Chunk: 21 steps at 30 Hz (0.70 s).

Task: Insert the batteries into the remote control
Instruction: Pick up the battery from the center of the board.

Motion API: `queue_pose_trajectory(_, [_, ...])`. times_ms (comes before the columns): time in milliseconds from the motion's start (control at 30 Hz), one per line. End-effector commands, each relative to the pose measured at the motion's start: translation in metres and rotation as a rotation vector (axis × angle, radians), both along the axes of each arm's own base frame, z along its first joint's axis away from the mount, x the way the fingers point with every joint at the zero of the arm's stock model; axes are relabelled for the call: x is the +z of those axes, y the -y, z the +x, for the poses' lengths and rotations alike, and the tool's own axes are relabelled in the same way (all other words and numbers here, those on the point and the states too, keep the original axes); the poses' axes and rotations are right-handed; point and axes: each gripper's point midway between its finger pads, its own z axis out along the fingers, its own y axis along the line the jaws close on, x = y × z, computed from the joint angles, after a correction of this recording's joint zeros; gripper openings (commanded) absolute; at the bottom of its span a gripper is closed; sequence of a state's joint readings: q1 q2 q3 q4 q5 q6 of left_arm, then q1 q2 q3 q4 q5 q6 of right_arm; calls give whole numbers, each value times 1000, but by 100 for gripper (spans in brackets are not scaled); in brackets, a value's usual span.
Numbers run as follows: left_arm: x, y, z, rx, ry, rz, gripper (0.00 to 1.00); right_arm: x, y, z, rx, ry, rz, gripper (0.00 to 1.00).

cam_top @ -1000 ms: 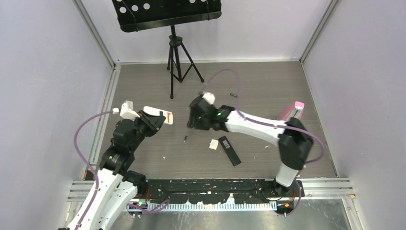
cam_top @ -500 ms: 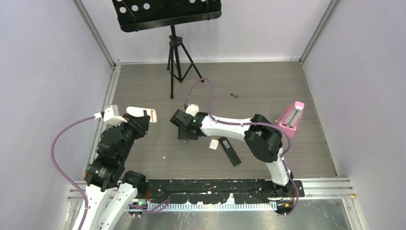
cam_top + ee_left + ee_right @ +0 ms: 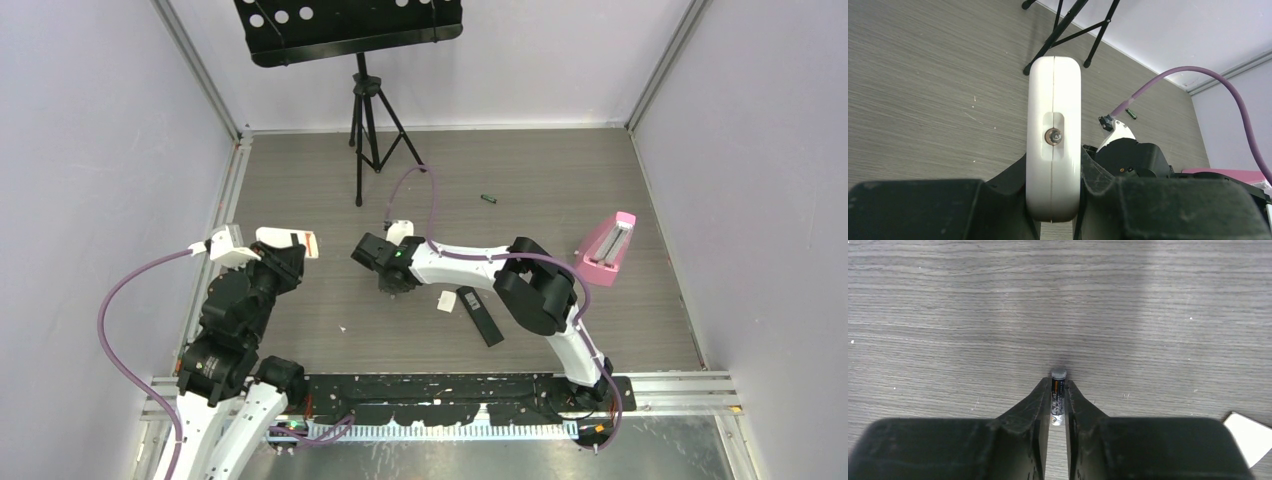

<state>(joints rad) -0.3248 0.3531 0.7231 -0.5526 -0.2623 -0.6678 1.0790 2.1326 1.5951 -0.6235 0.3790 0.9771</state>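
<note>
The right gripper (image 3: 1058, 385) is down at the table (image 3: 948, 300), its two fingers closed on a dark battery (image 3: 1058, 399). The battery lies flat on the wood, lengthwise in the slot between the fingers, touching both. Its silvery end pokes out just past the fingertips, pointing away from the wrist. From above, this gripper sits near the middle of the table and hides the battery under it.

The left gripper (image 3: 1054, 162) grips a white remote (image 3: 1054, 125) by its long sides and holds it clear of the table. In the left wrist view the remote stands edge-on between the fingers, with a small screw in a recess on the facing edge. From above it sticks out of the fingers toward the middle of the table, well to the left of the right gripper.

A green battery (image 3: 488, 199) lies alone on the far part of the table, well apart from both grippers. A black remote (image 3: 478, 314) lies flat to the right of the right gripper, with a small white piece (image 3: 445, 302) just beside it. A pink box (image 3: 608, 242) stands at the right edge, and a tripod (image 3: 370, 120) stands at the far side
</note>
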Motion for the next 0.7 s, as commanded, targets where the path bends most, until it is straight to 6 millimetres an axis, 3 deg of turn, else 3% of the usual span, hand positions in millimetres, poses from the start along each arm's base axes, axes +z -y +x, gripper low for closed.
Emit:
queue_pose_trajectory(0, [19, -6, -1, 19, 56, 4, 0, 5, 3, -2, -16, 1, -7, 19])
queue_pose_trajectory(133, [17, -2, 0, 5, 48, -1, 0, 6, 10, -6, -10, -5, -17, 19])
queue_pose_trajectory(300, [14, 1, 1, -6, 42, -6, 0, 6, 12, -18, 41, -52, -21, 31])
queue_pose_trajectory(500, [11, 10, 4, -49, 53, -27, 0, -2, 24, -31, 56, -99, -59, 32])
queue_pose_trajectory(600, [9, 13, 5, -60, 53, -30, 0, -4, 28, -35, 59, -108, -71, 24])
queue_pose_trajectory(667, [7, 14, 6, -64, 50, -29, 0, -5, 32, -35, 58, -106, -80, 13])
